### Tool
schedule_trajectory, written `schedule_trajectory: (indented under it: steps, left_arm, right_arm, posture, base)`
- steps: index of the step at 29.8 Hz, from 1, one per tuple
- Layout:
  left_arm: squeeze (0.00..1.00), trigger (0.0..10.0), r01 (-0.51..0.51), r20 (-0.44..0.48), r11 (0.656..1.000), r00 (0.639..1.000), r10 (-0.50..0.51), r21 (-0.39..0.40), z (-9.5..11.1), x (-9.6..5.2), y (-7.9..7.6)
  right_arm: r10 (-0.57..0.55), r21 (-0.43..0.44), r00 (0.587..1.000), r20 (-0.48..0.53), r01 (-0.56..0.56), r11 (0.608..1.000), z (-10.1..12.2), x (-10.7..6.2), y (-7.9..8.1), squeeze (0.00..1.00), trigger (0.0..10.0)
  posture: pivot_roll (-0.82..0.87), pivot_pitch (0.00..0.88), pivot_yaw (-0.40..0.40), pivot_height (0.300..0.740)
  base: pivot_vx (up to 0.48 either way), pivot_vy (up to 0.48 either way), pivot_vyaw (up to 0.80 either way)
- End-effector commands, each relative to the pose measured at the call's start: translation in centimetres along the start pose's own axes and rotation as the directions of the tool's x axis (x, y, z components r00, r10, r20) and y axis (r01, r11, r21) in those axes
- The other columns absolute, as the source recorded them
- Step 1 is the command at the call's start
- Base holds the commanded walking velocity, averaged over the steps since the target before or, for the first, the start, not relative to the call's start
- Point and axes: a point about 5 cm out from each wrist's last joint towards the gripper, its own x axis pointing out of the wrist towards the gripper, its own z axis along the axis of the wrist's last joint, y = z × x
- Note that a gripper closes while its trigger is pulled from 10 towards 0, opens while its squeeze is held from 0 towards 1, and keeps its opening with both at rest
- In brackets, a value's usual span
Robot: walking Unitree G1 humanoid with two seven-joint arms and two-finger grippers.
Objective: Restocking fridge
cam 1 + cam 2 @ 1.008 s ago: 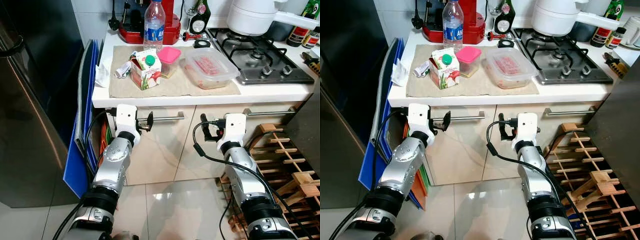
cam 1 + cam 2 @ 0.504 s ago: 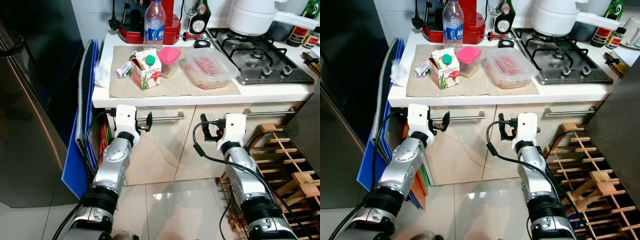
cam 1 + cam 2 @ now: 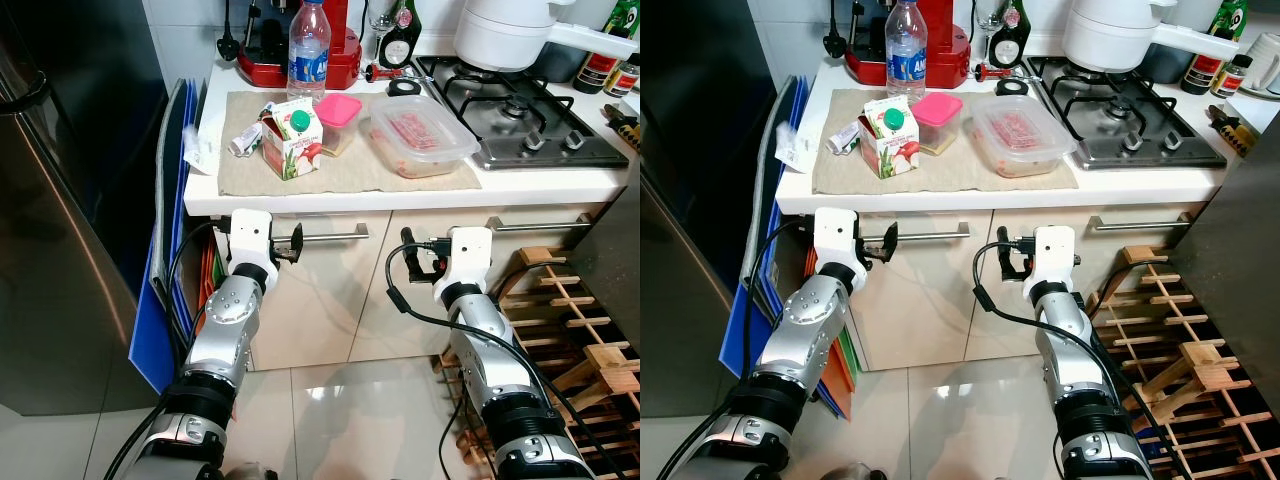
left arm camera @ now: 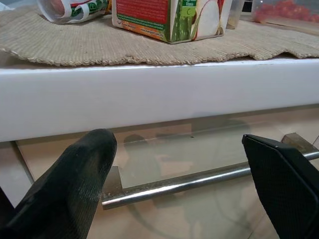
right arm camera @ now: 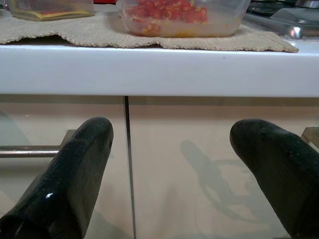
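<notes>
Head view: I see juice carton (image 3: 291,137) and clear food tub (image 3: 420,134) on mat (image 3: 340,165), countertop.
Left wrist: left gripper (image 4: 184,186) spread wide below counter edge.
Right wrist: right gripper (image 5: 172,174) likewise agape, empty.

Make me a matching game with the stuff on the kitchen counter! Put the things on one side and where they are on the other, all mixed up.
Things:
1. juice carton
2. water bottle
3. clear food container
4. white pot

Places:
A. on the gas stove
B. behind the mat, in front of the red appliance
C. on the mat, on the side nearest the stove
D. on the mat, beside the pink-lidded tub

Pairs: 1-D, 2-B, 3-C, 4-A
</notes>
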Motion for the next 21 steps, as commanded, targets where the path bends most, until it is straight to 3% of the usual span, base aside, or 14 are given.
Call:
schedule_trajectory:
  steps: [1, 6, 21]
  left_arm:
    - [0.0, 10.0, 0.002, 0.016, 1.0, 1.0, -0.002, 0.016, 0.48, 0.34, -0.14]
    - [0.0, 10.0, 0.002, 0.015, 1.0, 1.0, -0.002, 0.016, 0.46, 0.34, -0.13]
    - [0.0, 10.0, 0.001, 0.015, 1.0, 1.0, -0.001, 0.014, 0.44, 0.33, -0.18]
  right_arm:
    - [-0.008, 0.008, 1.0, -0.008, 0.008, 1.0, -0.16, -0.04, -0.25, 0.0, 10.0]
    - [-0.008, 0.008, 1.0, -0.009, 0.008, 1.0, -0.19, -0.06, -0.24, 0.0, 10.0]
    - [-0.01, 0.007, 1.0, -0.011, 0.01, 1.0, -0.27, -0.14, -0.27, 0.0, 10.0]
  posture:
    - [0.01, 0.0, -0.025, 0.74]
    - [0.01, 0.0, -0.026, 0.74]
    - [0.01, 0.0, -0.024, 0.74]
  base:
    - [0.0, 0.0, 0.0]
    - [0.0, 0.0, 0.0]
    - [-0.26, 0.0, 0.0]
